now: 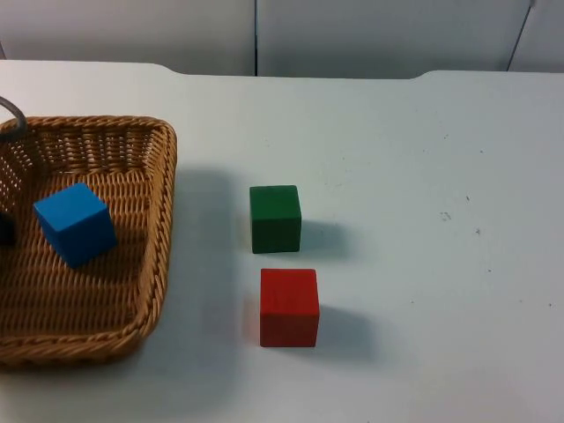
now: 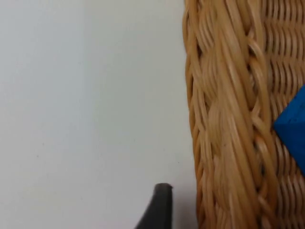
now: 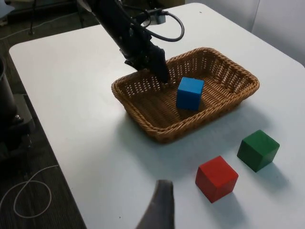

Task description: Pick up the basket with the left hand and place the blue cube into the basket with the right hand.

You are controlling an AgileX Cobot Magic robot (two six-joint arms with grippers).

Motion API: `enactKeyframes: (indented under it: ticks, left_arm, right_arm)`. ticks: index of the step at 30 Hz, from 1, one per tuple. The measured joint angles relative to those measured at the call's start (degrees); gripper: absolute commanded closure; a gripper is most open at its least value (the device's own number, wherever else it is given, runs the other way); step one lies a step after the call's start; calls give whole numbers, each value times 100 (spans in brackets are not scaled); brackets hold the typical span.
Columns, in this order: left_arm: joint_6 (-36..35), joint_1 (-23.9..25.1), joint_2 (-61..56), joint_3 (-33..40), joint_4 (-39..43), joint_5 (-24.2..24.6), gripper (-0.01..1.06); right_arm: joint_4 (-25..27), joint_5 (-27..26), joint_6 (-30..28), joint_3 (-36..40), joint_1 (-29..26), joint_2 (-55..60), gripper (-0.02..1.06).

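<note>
While the left gripper [image 3: 162, 76] is open at the rim of the rectangular woven wicker basket [image 1: 154, 264], the blue cube [image 1: 76, 224] sits inside on the basket floor, just beside that gripper and tilted a little against the weave. In the right wrist view the left arm reaches down over the basket's far wall, fingers open at the rim. The left wrist view puts the thick braided rim [image 2: 224, 119] right next to a black fingertip [image 2: 159, 205], with a corner of the blue cube [image 2: 293, 126] past the rim, inside the basket.

Right gripper: one black fingertip [image 3: 159, 205] is visible above the white table [image 1: 423, 159], well apart from the basket and from the blue cube. Can't tell how far its fingers are open; nothing visibly held.

Other items: a green cube [image 1: 275, 218] and a red cube [image 1: 289, 307] stand on the table beside the basket, the red one nearer the table's front edge, the two near each other but not touching. Neither touches the basket. Both lie to the right of the fingertip in the right wrist view, the red one closer to the fingertip.

Blue cube: solid, matte, sharp edges, top face lit, rotated relative to the basket walls. The basket casts a broad soft shadow on the table alongside it.
</note>
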Motion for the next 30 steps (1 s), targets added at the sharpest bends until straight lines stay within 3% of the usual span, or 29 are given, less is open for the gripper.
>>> enactKeyframes:
  ticks: [9, 16, 19, 24, 30]
  left_arm:
    - [22, 0, -156, 0, -11, -48, 21]
    - [22, 0, -908, 0, -11, -780, 21]
    - [22, 0, -1304, -33, -25, -838, 21]
    - [-195, 0, -2267, -174, -34, -604, 21]
    - [-664, 0, -4041, -308, 9, 181, 21]
  right_arm:
    - [0, 0, 0, 0, 0, 0, 29]
    - [62, 0, 0, 0, 0, 0, 29]
    - [78, 0, 0, 0, 0, 0, 29]
    - [78, 0, -26, 0, 0, 0, 29]
    - [78, -76, -175, 0, 0, 0, 29]
